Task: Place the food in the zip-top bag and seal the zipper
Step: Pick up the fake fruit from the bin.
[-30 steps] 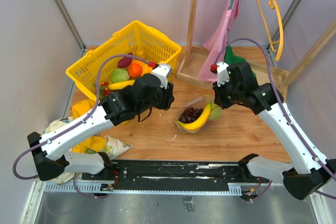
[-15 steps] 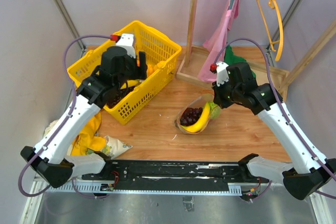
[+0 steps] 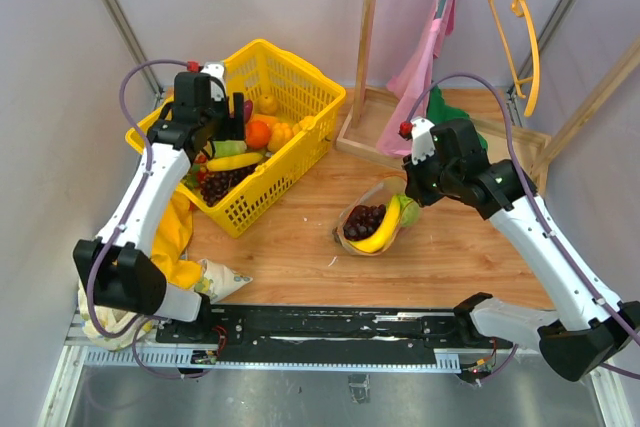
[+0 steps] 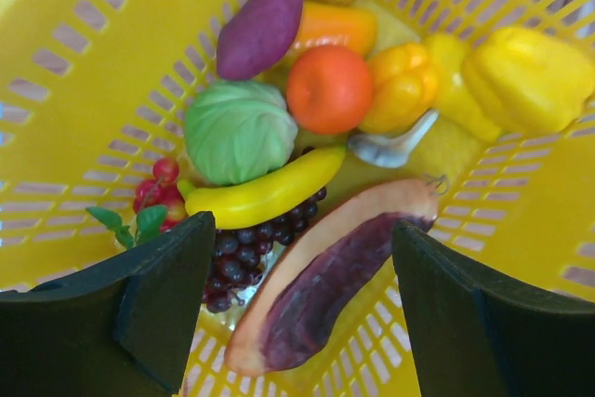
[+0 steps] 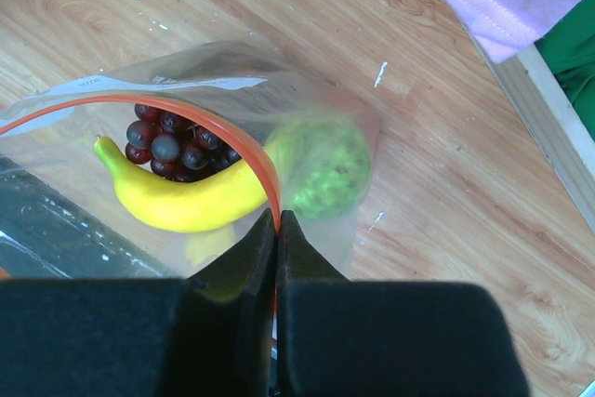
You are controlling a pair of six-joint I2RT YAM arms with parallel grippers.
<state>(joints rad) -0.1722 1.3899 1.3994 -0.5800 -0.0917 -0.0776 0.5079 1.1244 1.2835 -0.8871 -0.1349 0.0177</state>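
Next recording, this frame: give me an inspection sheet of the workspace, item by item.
Surface: light wooden tabletop, small white flecks near the bag.
Job's things: crinkly clear zip-top bag, mouth open, holding a yellow banana, dark grapes and a green piece; more toy food lies in the yellow mesh basket.
Clutter: yellow-patterned cloth bundle at the table's left edge.
Grippers: left gripper open above the basket; right gripper shut on the bag's thin red zipper strip.
Cables: purple cables loop off both arms.
Surroundings: wooden rack with a pink garment and an orange hanger.
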